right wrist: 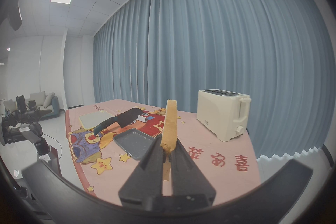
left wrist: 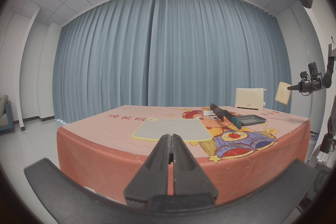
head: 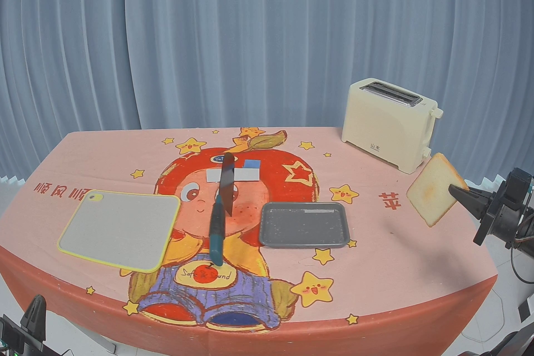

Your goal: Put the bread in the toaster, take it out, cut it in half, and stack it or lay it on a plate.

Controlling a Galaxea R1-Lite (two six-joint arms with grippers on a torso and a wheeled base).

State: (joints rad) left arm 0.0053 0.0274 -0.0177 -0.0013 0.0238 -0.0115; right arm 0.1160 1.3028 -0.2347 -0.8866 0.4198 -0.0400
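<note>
My right gripper (head: pixel 459 193) is shut on a slice of bread (head: pixel 435 188), holding it in the air off the table's right edge, in front of and below the cream toaster (head: pixel 387 123). From the right wrist the bread (right wrist: pixel 170 125) stands edge-on between the fingers (right wrist: pixel 151 161), with the toaster (right wrist: pixel 222 114) beyond it. My left gripper (left wrist: pixel 171 140) is shut with nothing in it, below the table's front left edge. A knife (head: pixel 221 202) stands blade-up mid-table. A grey cutting board (head: pixel 120 228) lies at the left and a dark grey tray (head: pixel 303 223) in the middle.
The table carries a pink cartoon cloth (head: pixel 83 162). A small white and blue block (head: pixel 241 171) lies behind the knife. A blue curtain hangs behind the table.
</note>
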